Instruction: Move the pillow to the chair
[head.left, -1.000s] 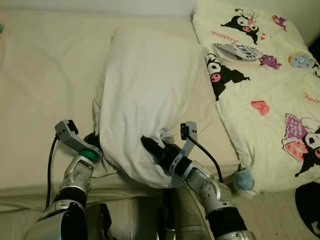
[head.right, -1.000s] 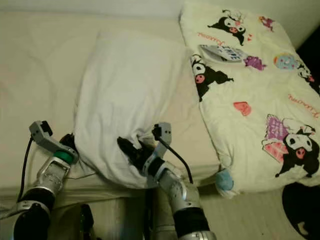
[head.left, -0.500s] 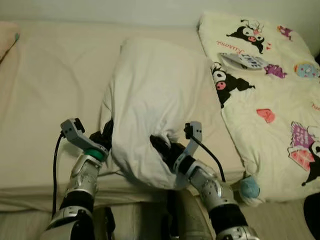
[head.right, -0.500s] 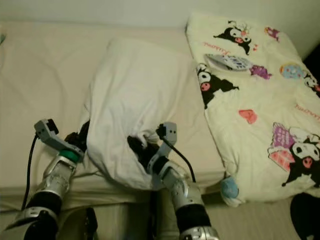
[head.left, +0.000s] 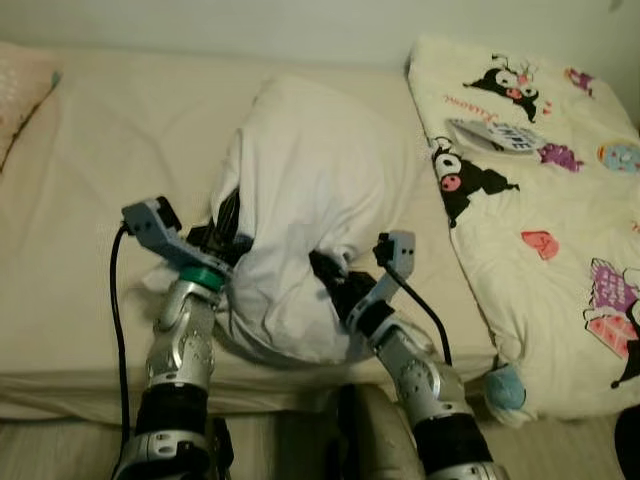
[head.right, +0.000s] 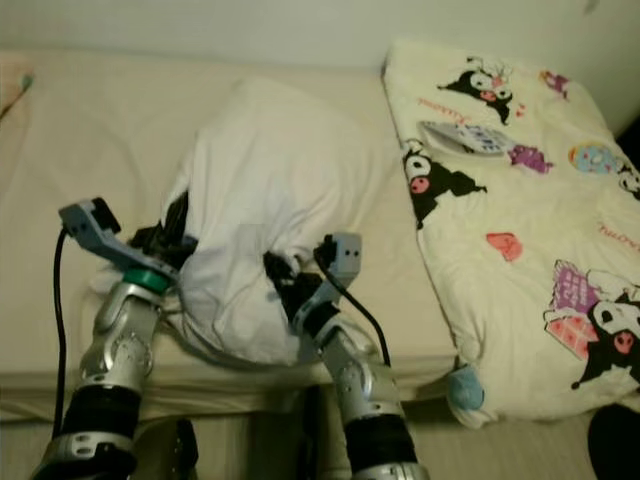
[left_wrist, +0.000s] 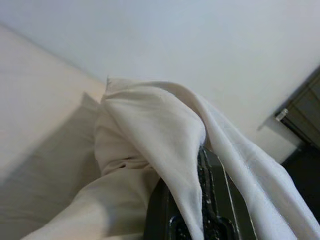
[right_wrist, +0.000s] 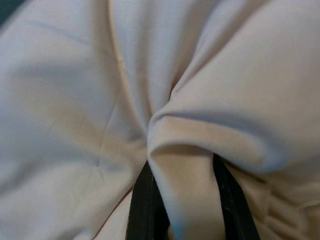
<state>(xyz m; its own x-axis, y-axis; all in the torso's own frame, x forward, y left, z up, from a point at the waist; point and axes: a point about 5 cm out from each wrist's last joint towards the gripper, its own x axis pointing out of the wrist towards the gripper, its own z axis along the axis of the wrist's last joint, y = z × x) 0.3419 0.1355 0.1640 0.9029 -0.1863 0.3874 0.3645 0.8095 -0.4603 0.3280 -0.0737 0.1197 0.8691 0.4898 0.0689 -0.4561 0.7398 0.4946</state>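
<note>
White pillow (head.left: 320, 190) is being lifted, long axis near-to-far over the bed (head.left: 90, 230), near end bunched, left gripper (head.left: 225, 240) and right gripper (head.left: 330, 275) jaws each pinched on its fabric.

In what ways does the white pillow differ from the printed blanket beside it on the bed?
The pillow is plain white; the blanket is cream with cartoon prints. The pillow is bunched and creased; the blanket lies spread flat. The left gripper and right gripper have their jaws shut on pillow cloth; nothing holds the blanket. The blanket rests on the bed; the pillow is being lifted.
</note>
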